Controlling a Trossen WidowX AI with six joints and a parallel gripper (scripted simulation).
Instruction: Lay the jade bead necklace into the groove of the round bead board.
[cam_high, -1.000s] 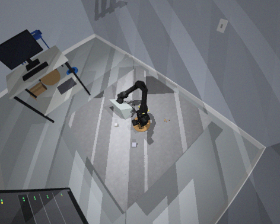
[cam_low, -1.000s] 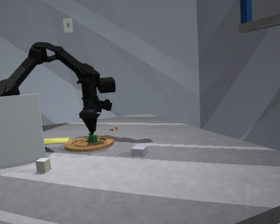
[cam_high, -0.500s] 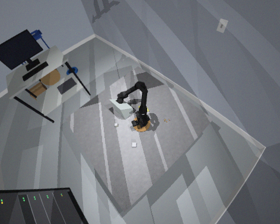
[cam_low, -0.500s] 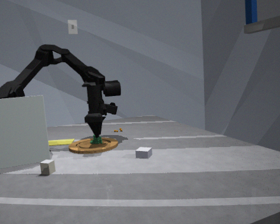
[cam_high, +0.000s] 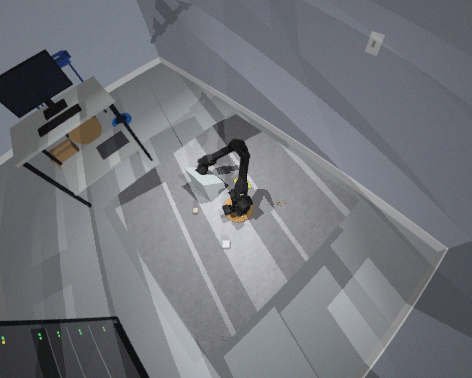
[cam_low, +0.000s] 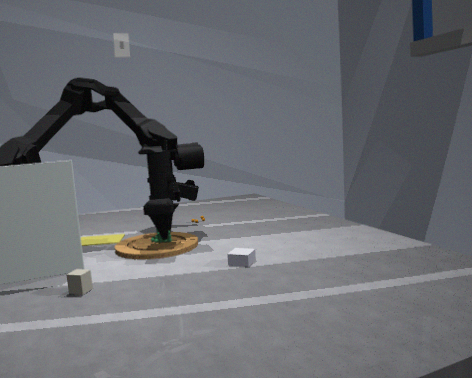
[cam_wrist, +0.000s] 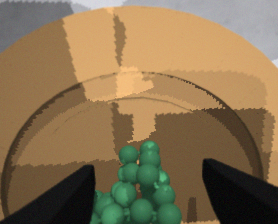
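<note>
The round wooden bead board (cam_high: 239, 219) (cam_low: 126, 249) (cam_wrist: 200, 40) lies flat under the arm's end. The jade bead necklace (cam_low: 156, 240) (cam_wrist: 148, 175) is bunched in a heap of green beads on the board's inner area, inside the circular groove in the wrist view. My gripper (cam_low: 164, 236) (cam_wrist: 148, 170) points down, low over the board. Its fingers are open, one on each side of the upper part of the heap, with gaps to the beads there. The lower left beads run behind the left finger. The heap's lower part is cut off in the wrist view, and the arm hides it in the top view.
A pale green panel-like block (cam_high: 207, 185) (cam_low: 40, 225) stands near the arm's base. A yellow sheet (cam_low: 102, 240) lies beside the board. Small orange beads (cam_high: 281, 203) (cam_low: 195, 220) lie beyond it. A beige cube (cam_high: 195, 211) (cam_low: 80, 283) and a white block (cam_high: 226, 244) (cam_low: 241, 258) stand nearby.
</note>
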